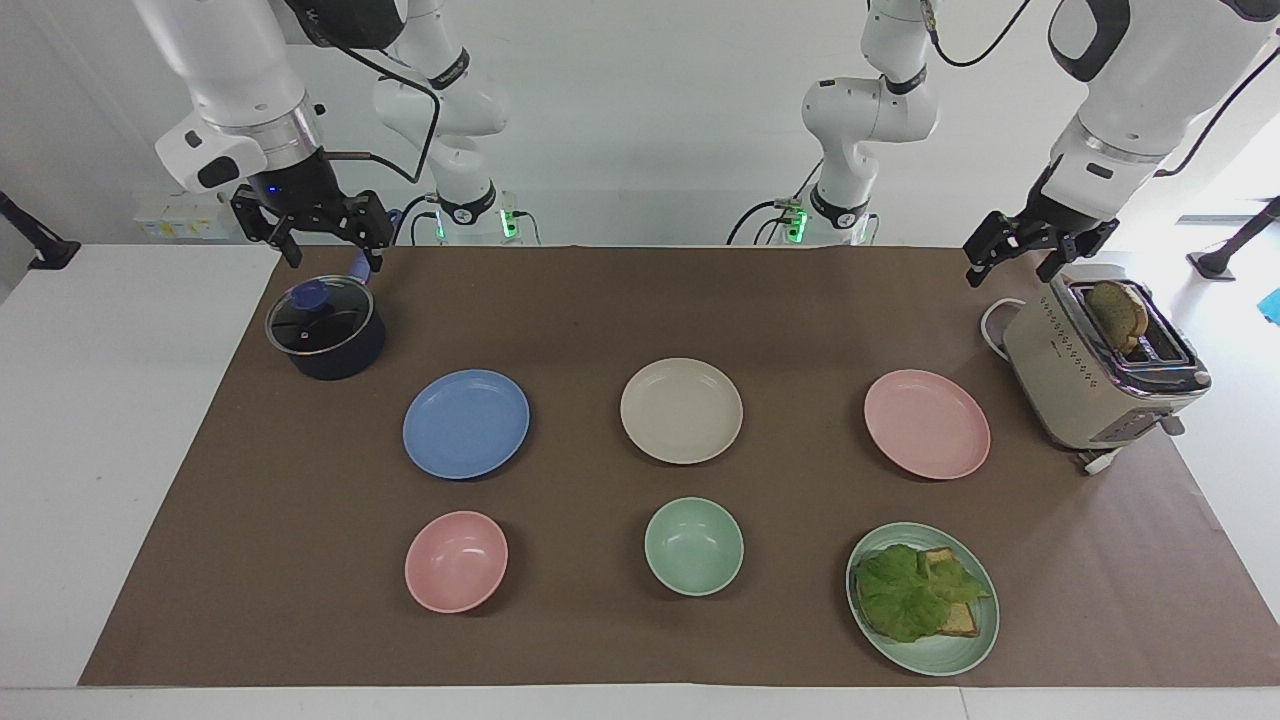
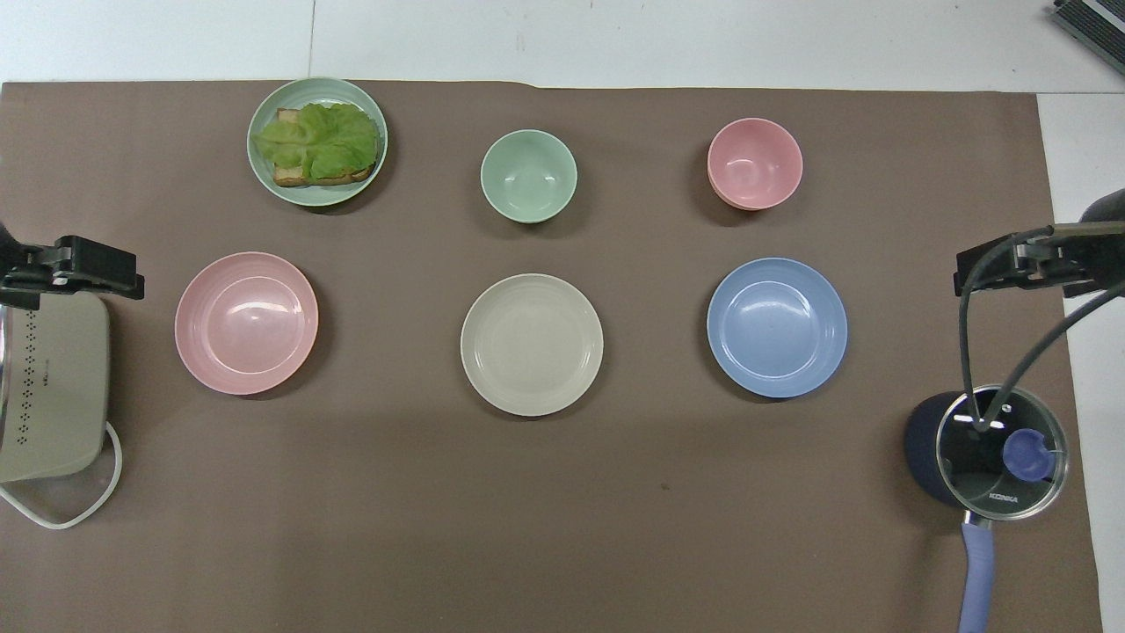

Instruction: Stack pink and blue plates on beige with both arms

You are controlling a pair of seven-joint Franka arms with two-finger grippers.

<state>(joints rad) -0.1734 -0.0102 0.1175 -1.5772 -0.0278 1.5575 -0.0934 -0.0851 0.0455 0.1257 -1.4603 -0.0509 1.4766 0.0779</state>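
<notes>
Three plates in a row on the bench — blue plate (image 1: 466,423), beige plate (image 1: 681,410) between, pink plate (image 1: 927,423). The left claw (image 1: 1012,263), open, hangs over the toaster (image 1: 1100,370), near the pink plate; the right claw (image 1: 325,238), open, hangs beside the lidded pot (image 1: 326,328) — near the blue plate.

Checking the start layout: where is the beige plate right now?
The beige plate lies mid-table, between the blue plate and the pink plate, nearer to the robots than the green bowl.
</notes>
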